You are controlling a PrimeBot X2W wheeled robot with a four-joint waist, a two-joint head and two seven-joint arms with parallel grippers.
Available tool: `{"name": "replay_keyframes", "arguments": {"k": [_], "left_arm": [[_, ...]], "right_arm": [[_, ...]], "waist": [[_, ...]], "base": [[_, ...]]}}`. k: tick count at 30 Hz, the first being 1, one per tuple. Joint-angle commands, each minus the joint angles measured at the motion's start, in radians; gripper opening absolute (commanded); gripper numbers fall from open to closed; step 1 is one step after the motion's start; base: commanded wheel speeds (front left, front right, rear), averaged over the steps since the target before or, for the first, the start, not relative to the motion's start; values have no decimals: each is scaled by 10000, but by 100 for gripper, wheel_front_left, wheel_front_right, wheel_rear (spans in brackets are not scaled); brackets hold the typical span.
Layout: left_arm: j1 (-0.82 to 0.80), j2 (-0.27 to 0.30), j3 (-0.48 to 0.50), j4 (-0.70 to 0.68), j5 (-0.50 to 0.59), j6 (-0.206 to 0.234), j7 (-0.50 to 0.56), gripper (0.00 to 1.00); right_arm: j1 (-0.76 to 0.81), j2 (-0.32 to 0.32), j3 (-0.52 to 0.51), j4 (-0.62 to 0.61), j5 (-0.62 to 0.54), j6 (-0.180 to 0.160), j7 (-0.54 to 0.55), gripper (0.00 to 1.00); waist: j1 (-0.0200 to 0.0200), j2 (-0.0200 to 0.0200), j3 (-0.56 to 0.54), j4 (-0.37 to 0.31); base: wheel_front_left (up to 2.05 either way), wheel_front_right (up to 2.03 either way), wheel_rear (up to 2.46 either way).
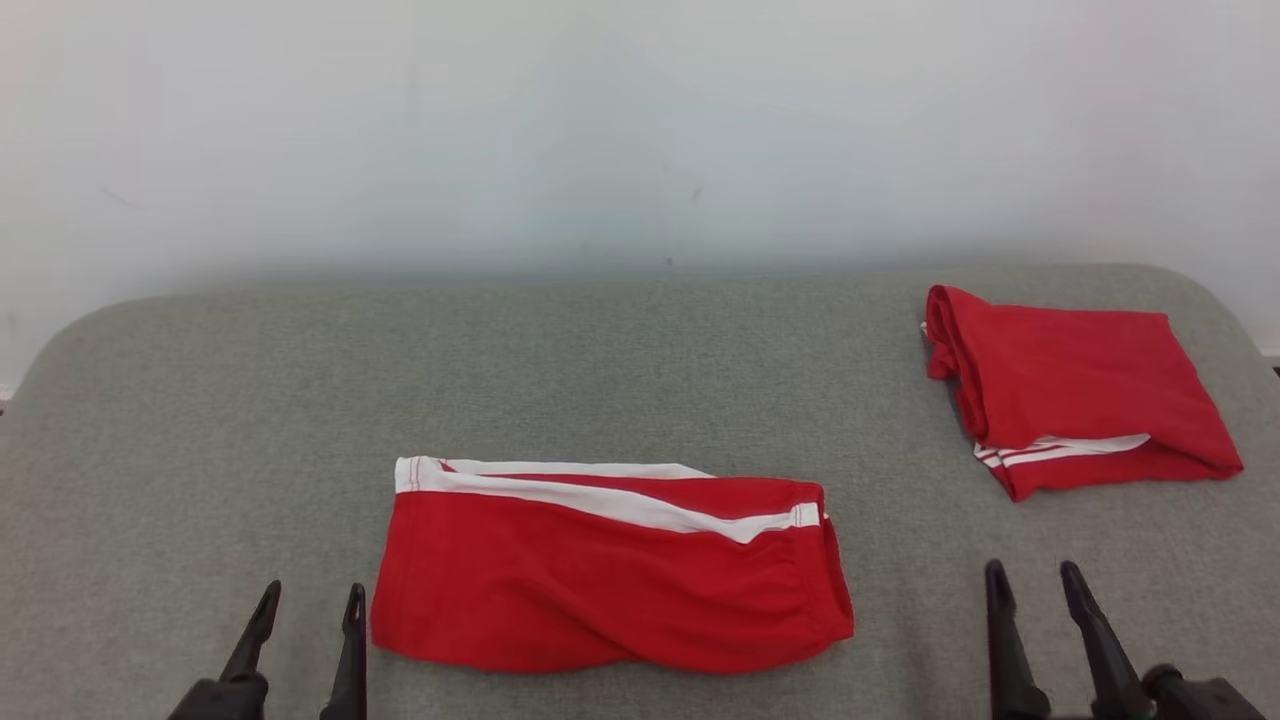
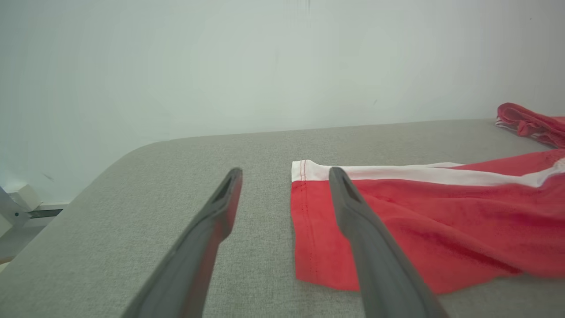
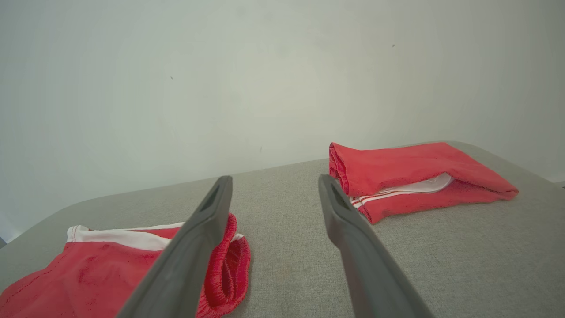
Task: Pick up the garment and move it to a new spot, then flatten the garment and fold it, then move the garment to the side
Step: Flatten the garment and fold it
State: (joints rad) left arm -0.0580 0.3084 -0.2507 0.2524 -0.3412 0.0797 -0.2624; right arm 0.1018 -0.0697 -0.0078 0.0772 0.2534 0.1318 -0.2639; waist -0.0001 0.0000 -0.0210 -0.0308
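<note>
The left gripper has its two dark fingers spread wide with nothing between them. It sits low at the near left, fingers pointing away towards the wall, just beside the lower left corner of the red garment and not gripping the cloth. Whether a fingertip brushes the fabric I cannot tell. The right gripper is equally wide open and empty at the near right. Its fingers also point forward, over bare surface a little way off the garment's right end.

The garment lies folded into a flat band in the middle of the grey padded table, towards the near edge. A white stripe runs along its far side.

The left wrist view looks low across the cloth and brings out the stitched hem on the garment's left edge. The right wrist view shows the other end instead, where the gathered waistband curls open beside that gripper's left finger.

A second red garment, also folded, with white stripes peeking from its near edge, rests well apart at the far right of the table. A plain white wall rises behind.
</note>
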Motion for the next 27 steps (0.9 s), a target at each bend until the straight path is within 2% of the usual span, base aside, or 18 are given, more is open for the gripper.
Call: {"name": "replay_keyframes", "arguments": {"k": [1,5,10,13,22,23,27], "left_arm": [[491,-119,383,-348,283,-281,-21,100],[1135,-385,1112,-617,605,-812,-22,100],[1627,-722,1587,-715,966,-968,-22,100],[1844,-987,1857,-710,1308,-1234,-22,100],[1632,-1448,2179,-620,1860,-1489,-23,100],[1577,-1672,2255,-546,2080,-1587,-23,100],[1461,-1857,2261,-460,2176,-1660,-23,100]], "right_arm": [[238,91,-172,142,-20,-21,-3,100],[400,156,-361,531,-27,-21,-5,100],[391,184,-456,861,-109,-21,-5,100],[337,194,-451,1187,-92,-21,-5,100],[-176,196,-103,1793,-225,-21,-6,100],[-1020,197,242,2629,-469,-21,-5,100],[-2129,196,468,3925,-655,-21,-5,100]], "waist": [[1,0,-143,238],[1,0,-249,510],[1,0,-338,705],[1,0,-384,814],[1,0,-403,1067],[1,0,-344,1206],[1,0,-277,1457]], "base": [[0,0,0],[0,0,0],[0,0,0],[0,0,0],[0,0,0],[0,0,0],[0,0,0]]}}
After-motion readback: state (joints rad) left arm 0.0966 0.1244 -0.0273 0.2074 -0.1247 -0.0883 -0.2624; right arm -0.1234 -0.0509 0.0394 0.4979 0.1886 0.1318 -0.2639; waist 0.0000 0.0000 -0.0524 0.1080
